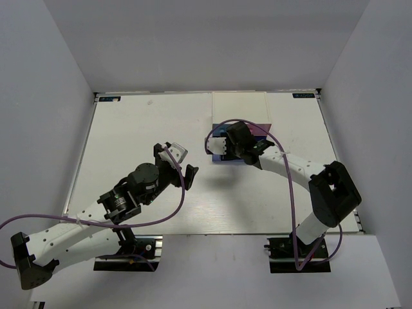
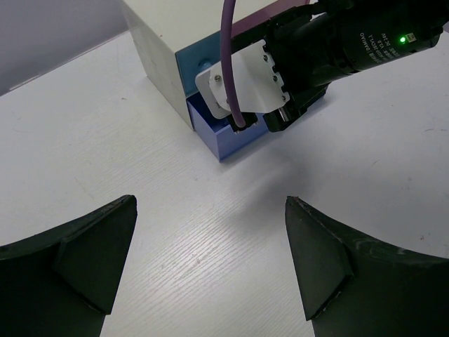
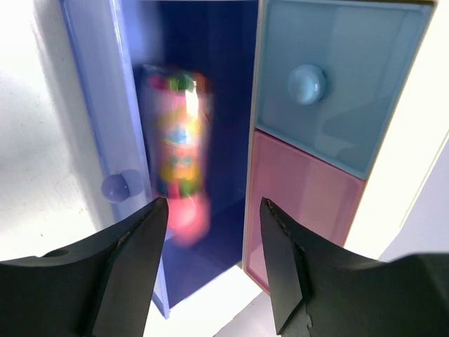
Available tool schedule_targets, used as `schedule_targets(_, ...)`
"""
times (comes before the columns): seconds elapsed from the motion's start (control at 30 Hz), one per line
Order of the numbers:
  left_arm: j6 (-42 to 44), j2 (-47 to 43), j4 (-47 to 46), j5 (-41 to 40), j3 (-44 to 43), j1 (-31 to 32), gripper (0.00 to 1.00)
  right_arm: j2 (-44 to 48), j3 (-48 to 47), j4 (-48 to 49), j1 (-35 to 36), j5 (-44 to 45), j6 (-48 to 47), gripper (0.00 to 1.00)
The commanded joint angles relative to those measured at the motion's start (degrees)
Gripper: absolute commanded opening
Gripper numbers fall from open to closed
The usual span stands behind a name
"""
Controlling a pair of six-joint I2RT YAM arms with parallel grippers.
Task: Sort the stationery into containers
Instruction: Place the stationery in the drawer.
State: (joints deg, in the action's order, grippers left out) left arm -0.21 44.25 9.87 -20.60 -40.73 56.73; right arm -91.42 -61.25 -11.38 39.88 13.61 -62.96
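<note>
Pink-and-clear tube inside the pulled-out violet-blue drawer, with its pink end toward the camera. Its outline is smeared, so it cannot be told whether it lies flat on the drawer floor or leans on a wall. The right gripper hangs over the drawer mouth with its fingers spread and nothing between them. The tube is apart from both pads. Above the open drawer sit the shut light blue drawer and, beside it, the shut pink drawer, all in one white cabinet near the far edge of the table. The left gripper is also spread and empty. It is held above the bare table, facing the cabinet, near the right arm's wrist.

Probable hazards:
- If the tube rests askew or stands above the drawer rim, pushing the drawer home could wedge it against the cabinet frame, leaving the drawer ajar or crushing the tube.
- A push on the round knob or the drawer front that is off-centre could skew the drawer in its slot, or slide the whole cabinet, which looks light and unanchored.
- The right fingers are close to the drawer walls. A careless retreat could hook the front and drag it further out.
- The purple cable loops just above the drawer and might snag on it.
- The two arms are near enough that a forward reach by the left could meet the right wrist.
</note>
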Motion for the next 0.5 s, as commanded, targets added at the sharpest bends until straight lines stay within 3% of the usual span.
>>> schedule_targets(0.0, 0.4, -0.7, -0.8, 0.3, 0.5, -0.1, 0.97, 3.0, -2.5, 2.5, 0.1, 0.3, 1.4, 0.61)
schedule_targets(0.17, 0.4, -0.7, -0.8, 0.3, 0.5, -0.1, 0.97, 3.7, -3.0, 1.5, 0.0, 0.0, 2.7, 0.62)
schedule_targets(0.23, 0.4, -0.7, -0.8, 0.3, 0.5, -0.1, 0.97, 4.9, -3.2, 1.0, -0.1, -3.0, 3.2, 0.56)
schedule_targets(0.27, 0.4, -0.7, -0.8, 0.3, 0.5, -0.1, 0.97, 5.3, -3.7, -0.8, -0.2, -3.8, 4.6, 0.5)
schedule_targets(0.3, 0.4, -0.7, -0.8, 0.3, 0.5, -0.1, 0.97, 6.3, -4.5, -2.1, -0.2, -7.9, 4.9, 0.29)
schedule_targets(0.37, 0.4, -0.7, -0.8, 0.3, 0.5, -0.1, 0.97, 7.6, -4.7, -6.9, -0.5, -11.1, 4.8, 0.06)
schedule_targets(0.4, 0.4, -0.7, -0.8, 0.3, 0.5, -0.1, 0.97, 8.0, -4.8, -9.9, -0.8, -12.5, 4.3, 0.0)
schedule_targets(0.47, 0.4, -0.7, -0.8, 0.3, 0.5, -0.1, 0.97, 8.6, -4.8, -15.6, -0.7, -20.7, 2.5, 0.0)
